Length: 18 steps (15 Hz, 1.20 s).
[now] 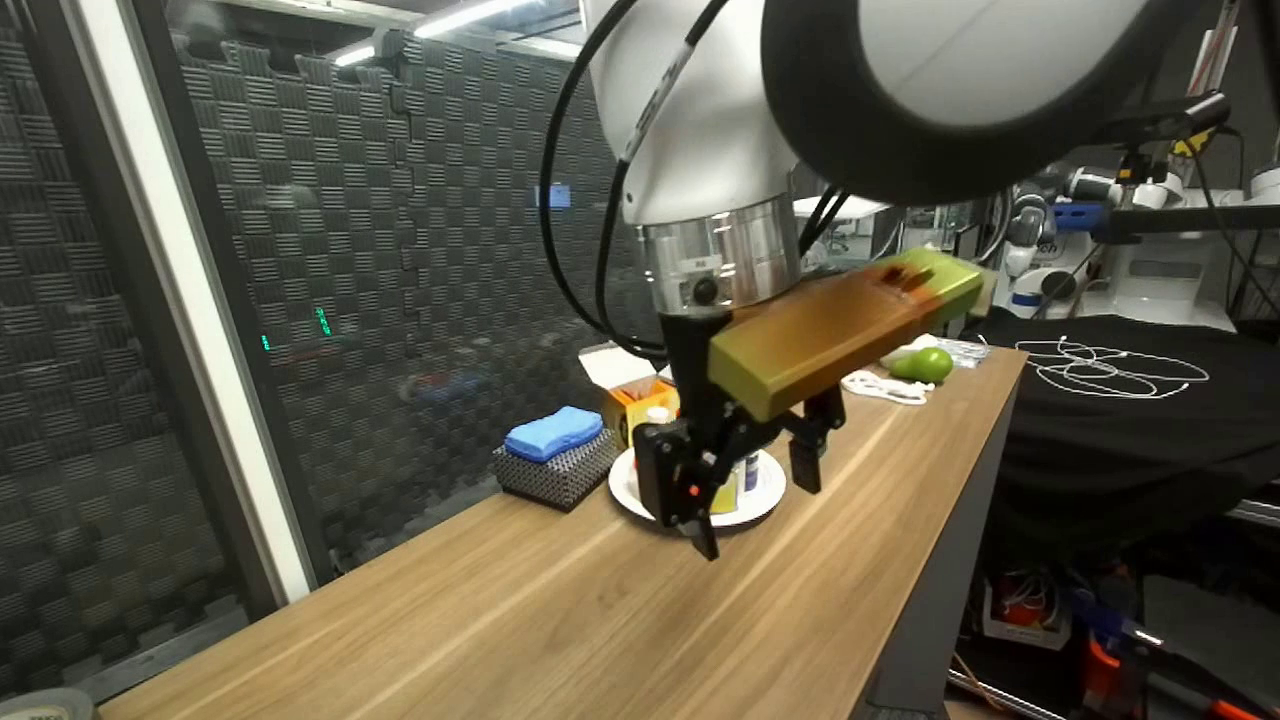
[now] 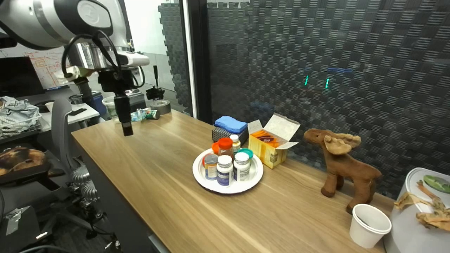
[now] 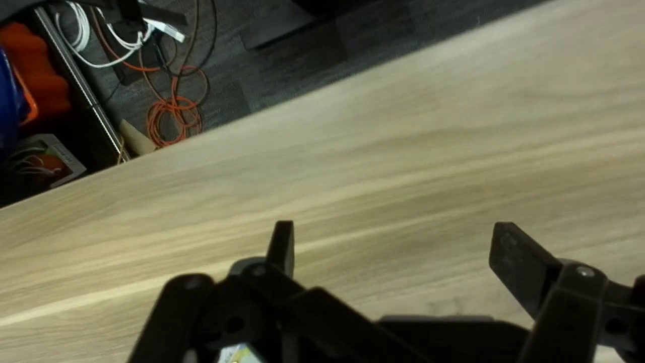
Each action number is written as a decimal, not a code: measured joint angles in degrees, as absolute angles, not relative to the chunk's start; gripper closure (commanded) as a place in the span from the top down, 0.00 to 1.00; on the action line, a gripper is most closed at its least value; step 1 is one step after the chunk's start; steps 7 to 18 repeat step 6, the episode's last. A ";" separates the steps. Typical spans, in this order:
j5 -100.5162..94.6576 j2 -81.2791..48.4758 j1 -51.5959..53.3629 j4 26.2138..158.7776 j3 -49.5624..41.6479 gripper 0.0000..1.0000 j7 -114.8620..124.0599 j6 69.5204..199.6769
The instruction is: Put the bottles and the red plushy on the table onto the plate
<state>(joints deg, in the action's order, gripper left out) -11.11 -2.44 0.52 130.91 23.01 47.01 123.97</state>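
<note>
the black two-fingered claw (image 3: 393,242) is spread wide above the brown wooden desk (image 2: 168,175). lower than the claw and away from it, little bottles (image 2: 225,175), some with white lids, sit on a round white plate (image 2: 256,172). a reddish-brown fuzzy moose plushy (image 2: 346,167) stands farther from the claw.

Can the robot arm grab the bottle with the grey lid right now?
Probably, once it moves over to the plate. The claw is open and holds nothing, and nothing covers the grey-lidded bottle. But a white-lidded bottle stands close beside it, so it might be a tight squeeze.
</note>
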 measured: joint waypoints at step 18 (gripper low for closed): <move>-2.21 4.20 3.58 132.10 18.47 1.00 33.45 112.64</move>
